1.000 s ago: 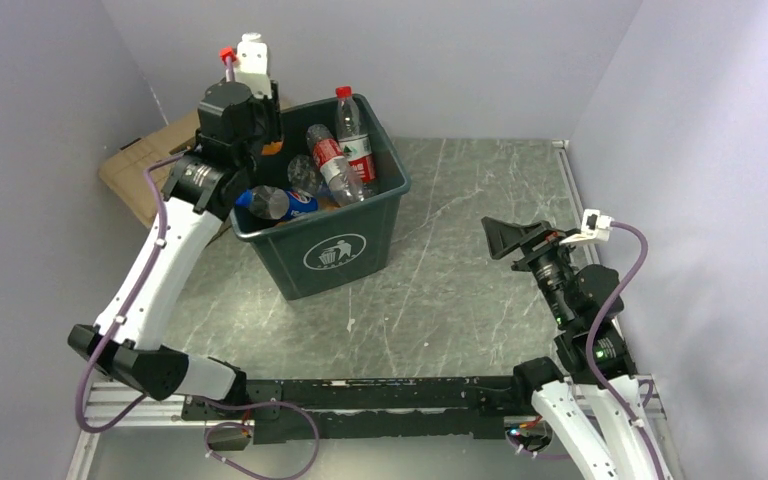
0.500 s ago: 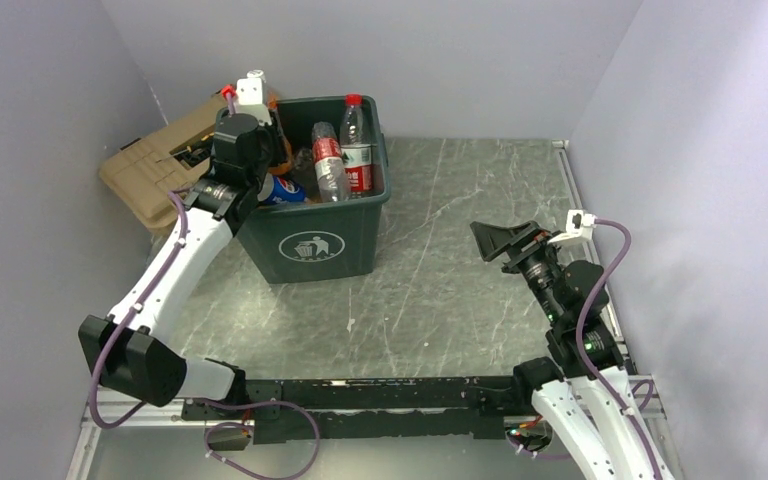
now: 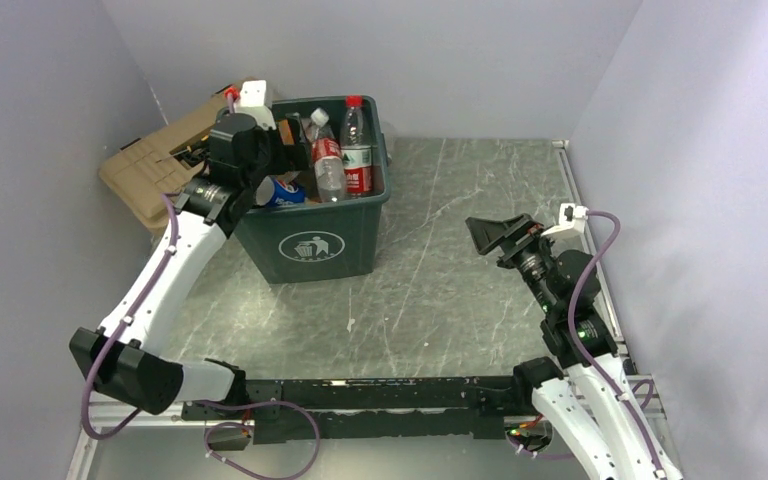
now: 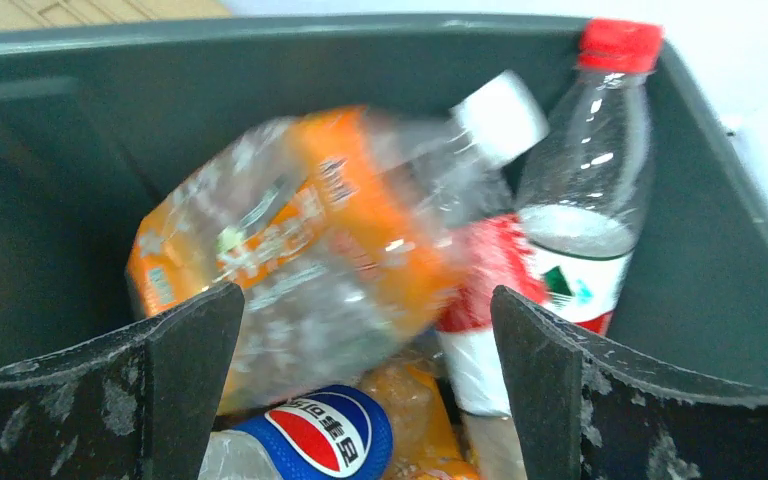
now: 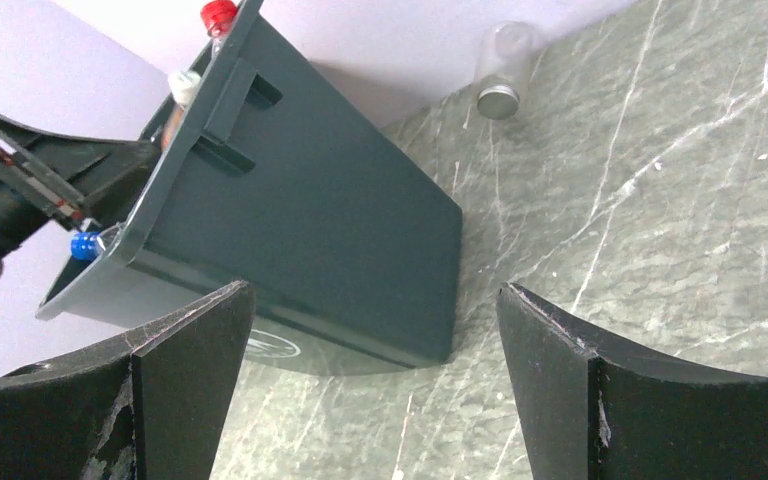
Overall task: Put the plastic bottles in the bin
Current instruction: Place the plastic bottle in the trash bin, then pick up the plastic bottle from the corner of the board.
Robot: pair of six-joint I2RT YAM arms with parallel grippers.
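Observation:
The dark green bin [image 3: 310, 245] stands at the back left of the table with several plastic bottles in it. My left gripper [image 3: 285, 140] hangs open just over the bin's left rim. In the left wrist view its fingers [image 4: 185, 350] stand wide apart with nothing held. Beyond them a blurred orange-labelled bottle [image 4: 330, 230] with a white cap lies loose on a Pepsi bottle [image 4: 325, 435], beside an upright red-capped bottle [image 4: 590, 200]. My right gripper [image 3: 485, 232] is open over the table, right of the bin [image 5: 340, 220]. One clear bottle [image 5: 500, 70] lies on the table by the back wall.
A tan ribbed case [image 3: 150, 165] sits behind and left of the bin, against the left wall. Walls close the table on the left, back and right. The grey marbled tabletop [image 3: 440, 300] stretches between the bin and the right arm.
My left gripper has opened and let go of the orange-labelled bottle, which now lies loose in the bin. The right gripper has drifted slightly left, still open.

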